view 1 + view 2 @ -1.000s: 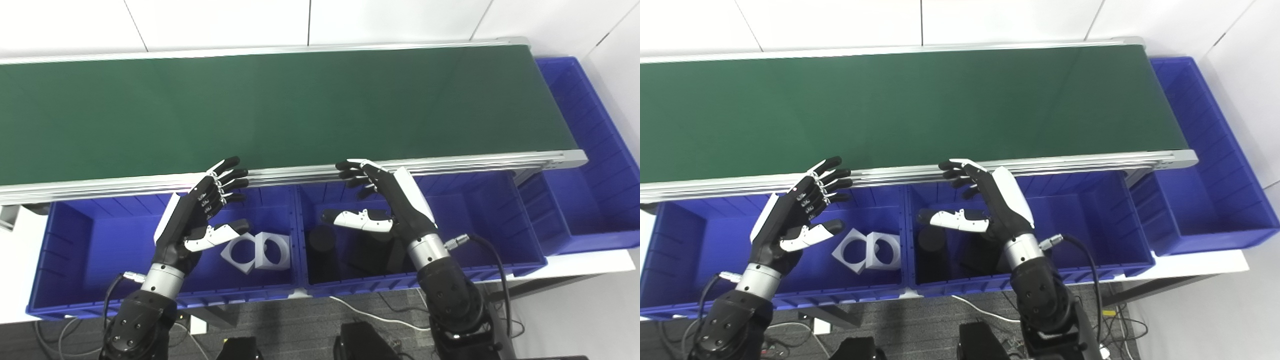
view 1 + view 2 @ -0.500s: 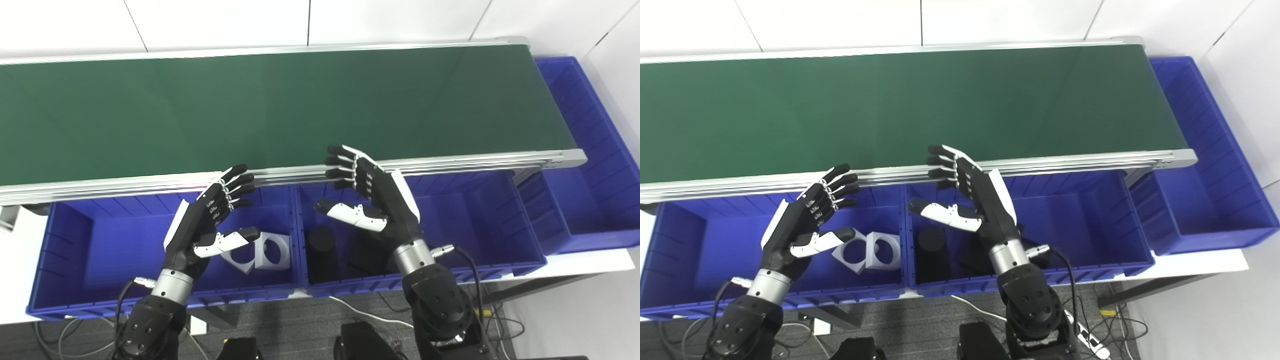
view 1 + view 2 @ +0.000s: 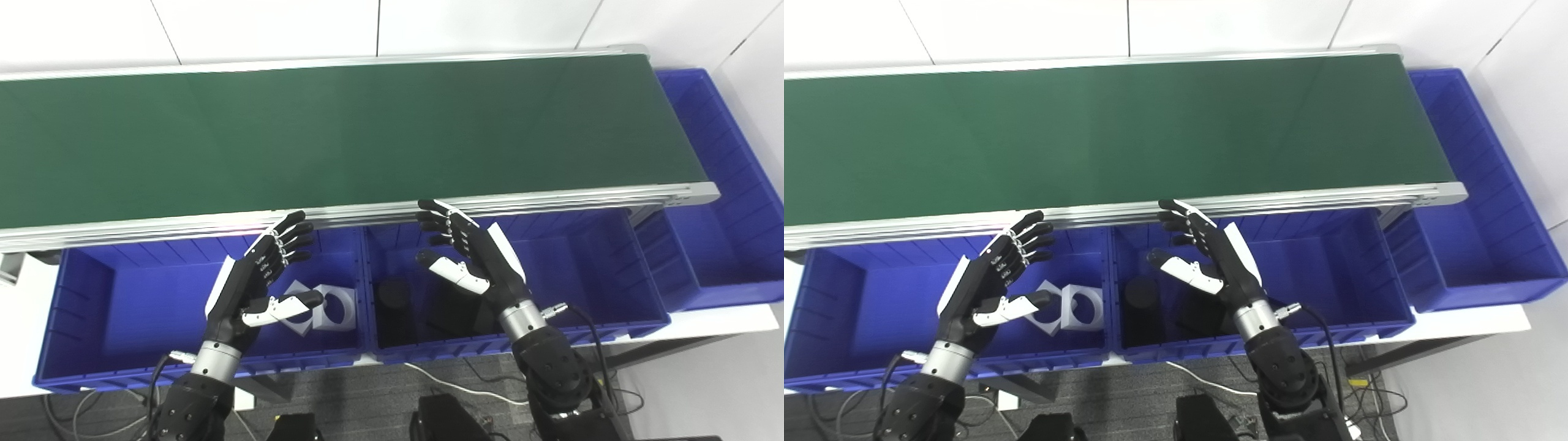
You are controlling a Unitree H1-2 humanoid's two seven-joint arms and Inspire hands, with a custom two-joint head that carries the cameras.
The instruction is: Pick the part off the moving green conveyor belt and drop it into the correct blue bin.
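Note:
The green conveyor belt (image 3: 343, 128) runs across the view and carries no part. My left hand (image 3: 257, 275) is open and empty, held over the left blue bin (image 3: 110, 300), which holds two white square parts with round holes (image 3: 331, 306). My right hand (image 3: 471, 254) is open and empty, held over the middle blue bin (image 3: 588, 275), which holds a black cylinder (image 3: 392, 297) and other dark parts. Both hands sit just below the belt's near metal rail (image 3: 367, 211).
A third blue bin (image 3: 729, 184) stands at the belt's right end. Cables and dark robot parts lie on the grey floor (image 3: 367, 398) below the bins. A white wall (image 3: 367, 24) runs behind the belt.
My right hand rose toward the rail, then dropped back and moved slightly right. My left hand drifted a little right and down. The belt stays bare.

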